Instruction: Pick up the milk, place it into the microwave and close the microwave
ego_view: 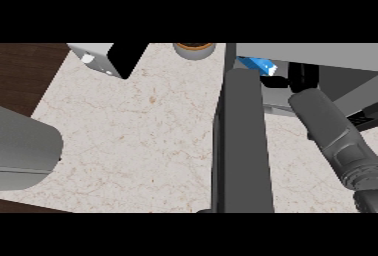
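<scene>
One blue milk carton (257, 64) sits at the open microwave (325, 54), just beside your right hand (289, 80); you cannot tell if it grasps. One brown-filled pot (193, 50) stands farther left.

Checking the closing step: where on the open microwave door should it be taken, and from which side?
Probably its free end nearest the robot, from the left, counter-side face. The microwave door stands open edge-on, running from the microwave toward the robot, so the near end swings easiest; the right hand and milk occupy its right side.
</scene>
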Tool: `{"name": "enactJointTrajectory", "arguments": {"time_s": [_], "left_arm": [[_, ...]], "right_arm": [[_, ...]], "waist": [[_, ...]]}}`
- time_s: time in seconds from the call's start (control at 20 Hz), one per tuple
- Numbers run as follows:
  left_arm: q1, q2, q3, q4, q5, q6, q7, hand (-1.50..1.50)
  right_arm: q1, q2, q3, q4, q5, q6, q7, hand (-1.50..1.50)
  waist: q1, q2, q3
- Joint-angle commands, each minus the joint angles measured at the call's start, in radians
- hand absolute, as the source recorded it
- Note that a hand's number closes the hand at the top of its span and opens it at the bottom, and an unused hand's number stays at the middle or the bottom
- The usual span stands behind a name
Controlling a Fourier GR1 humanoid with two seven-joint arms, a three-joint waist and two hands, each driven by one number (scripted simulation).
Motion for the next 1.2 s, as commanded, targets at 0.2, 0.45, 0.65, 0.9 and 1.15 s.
{"name": "enactJointTrajectory", "arguments": {"time_s": [0.2,0.45,0.65,0.9,1.15], "left_arm": [[-0.015,-0.014,-0.050,0.022,-0.024,-0.032,-0.016,-1.50],[-0.002,-0.022,-0.105,0.015,-0.040,-0.080,-0.016,-1.50],[-0.041,-0.046,-0.152,0.039,-0.058,-0.076,-0.016,-1.50],[-0.032,-0.037,-0.167,0.041,-0.035,-0.101,-0.007,-1.50],[0.012,-0.085,-0.307,-0.022,-0.085,-0.063,0.011,1.50]], "right_arm": [[0.003,0.032,-0.053,-0.023,-0.058,0.164,-0.089,-1.50],[0.029,0.034,-0.120,-0.044,-0.128,0.279,-0.163,-1.50],[0.064,0.070,-0.166,-0.054,-0.183,0.404,-0.235,-1.50],[0.100,0.081,-0.220,-0.040,-0.239,0.494,-0.257,-1.50],[0.162,0.087,-0.255,-0.035,-0.281,0.616,-0.304,-1.50]], "waist": [[-0.016,-0.009,0.000],[-0.035,-0.018,0.000],[-0.071,-0.029,-0.001],[-0.079,-0.040,-0.003],[-0.092,-0.049,-0.003]]}}
